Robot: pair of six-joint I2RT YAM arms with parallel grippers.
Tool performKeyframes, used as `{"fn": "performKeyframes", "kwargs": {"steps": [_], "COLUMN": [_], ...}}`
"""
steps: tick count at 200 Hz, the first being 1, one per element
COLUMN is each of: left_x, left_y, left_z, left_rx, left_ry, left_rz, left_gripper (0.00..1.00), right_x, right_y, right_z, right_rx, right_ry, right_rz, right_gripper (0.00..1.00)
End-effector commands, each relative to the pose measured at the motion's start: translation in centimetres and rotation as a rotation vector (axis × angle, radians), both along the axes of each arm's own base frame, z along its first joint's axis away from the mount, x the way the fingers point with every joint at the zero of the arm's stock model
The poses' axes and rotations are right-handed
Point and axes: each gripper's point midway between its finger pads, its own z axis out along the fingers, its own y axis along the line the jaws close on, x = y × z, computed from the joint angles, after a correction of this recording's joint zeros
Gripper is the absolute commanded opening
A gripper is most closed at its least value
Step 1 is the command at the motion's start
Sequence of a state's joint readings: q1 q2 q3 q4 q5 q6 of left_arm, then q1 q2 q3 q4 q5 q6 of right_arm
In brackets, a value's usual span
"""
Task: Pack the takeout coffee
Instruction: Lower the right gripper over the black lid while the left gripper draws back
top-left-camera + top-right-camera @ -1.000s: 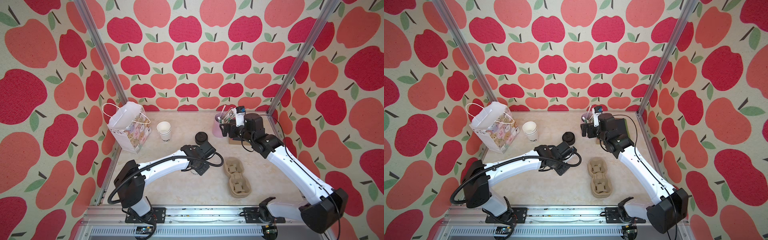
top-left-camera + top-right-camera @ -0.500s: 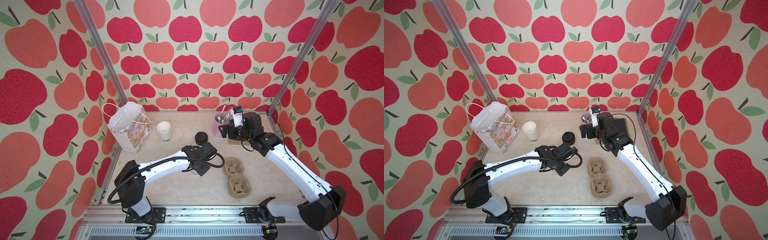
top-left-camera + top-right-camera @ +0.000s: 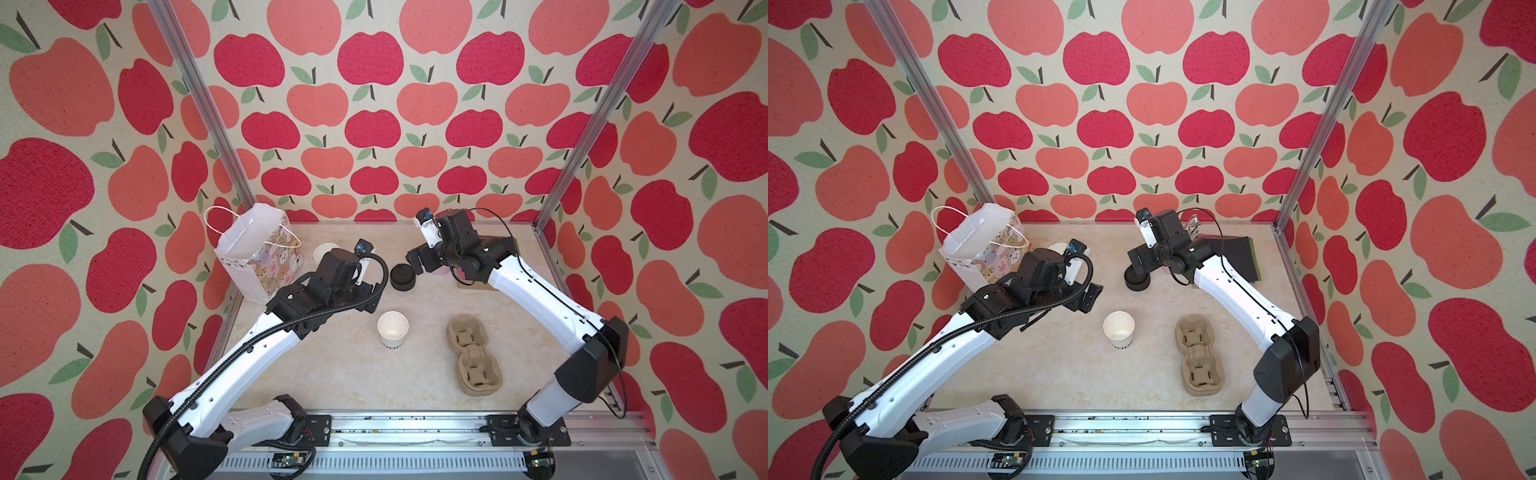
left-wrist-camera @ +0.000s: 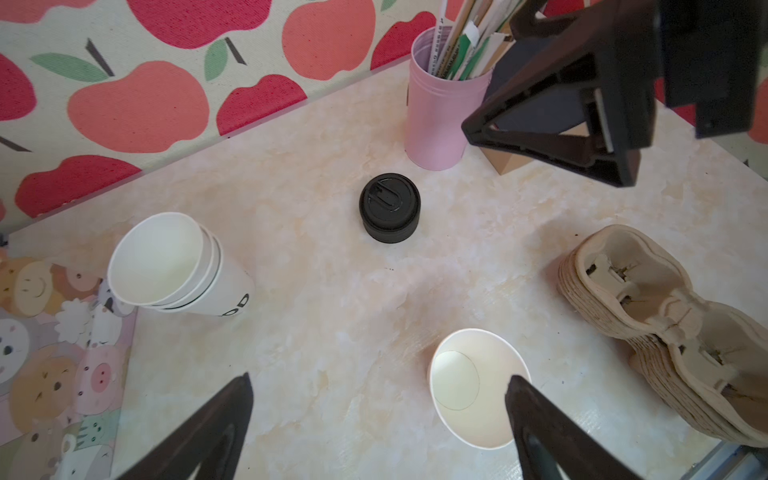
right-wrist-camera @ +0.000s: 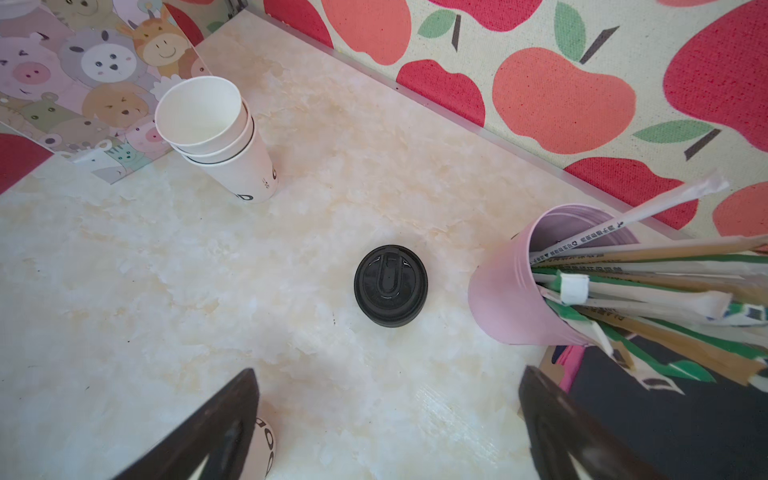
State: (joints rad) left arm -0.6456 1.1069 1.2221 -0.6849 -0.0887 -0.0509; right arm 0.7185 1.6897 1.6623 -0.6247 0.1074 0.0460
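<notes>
The left gripper [image 4: 380,376] stands wide open with nothing between its fingers. The white paper cup [image 4: 473,386] stands upright and empty on the table [image 3: 332,374], close beside one finger, with black lettering on its near side. The right gripper [image 5: 386,370] is likewise spread wide and holds nothing. It is above the table, just right of the black lid [image 5: 390,284], which lies top up, farther back than the cup and apart from it. Left of the lid stands a stack of white cups [image 4: 166,262], next to a cartoon-animal gift bag [image 3: 257,249]. A pink cup [image 5: 515,291] of wrapped sticks [image 5: 623,286] stands right of the lid, near the far wall. A pulp cup carrier [image 3: 473,353] lies right of the cup.
</notes>
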Motion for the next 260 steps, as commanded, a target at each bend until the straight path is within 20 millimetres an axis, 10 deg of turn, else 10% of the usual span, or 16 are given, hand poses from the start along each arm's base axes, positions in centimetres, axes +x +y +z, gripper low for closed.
{"fn": "performKeyframes", "kwargs": {"steps": [1,117,260], "left_x": [-0.2,-0.1,-0.6], "left_y": [2.2,4.5,4.2], "left_z": [-0.8,-3.5,-3.6], "left_rx": [-0.025,-0.143,-0.180], "left_ry": [0.013,0.089,0.102], "left_rz": [0.028,0.099,0.091], "left_gripper": [0.99,0.99,0.99], "right_x": [0.1,4.5,5.9], "right_y": [0.2,2.8,3.9], "right_z": [-3.2,-14.2,-18.2], "right_rx": [-0.140,-0.382,-0.443], "right_ry": [0.079,0.251,0.282], "right_rz": [0.022,-0.019,0.000], "right_gripper": [0.99,0.99,0.84]}}
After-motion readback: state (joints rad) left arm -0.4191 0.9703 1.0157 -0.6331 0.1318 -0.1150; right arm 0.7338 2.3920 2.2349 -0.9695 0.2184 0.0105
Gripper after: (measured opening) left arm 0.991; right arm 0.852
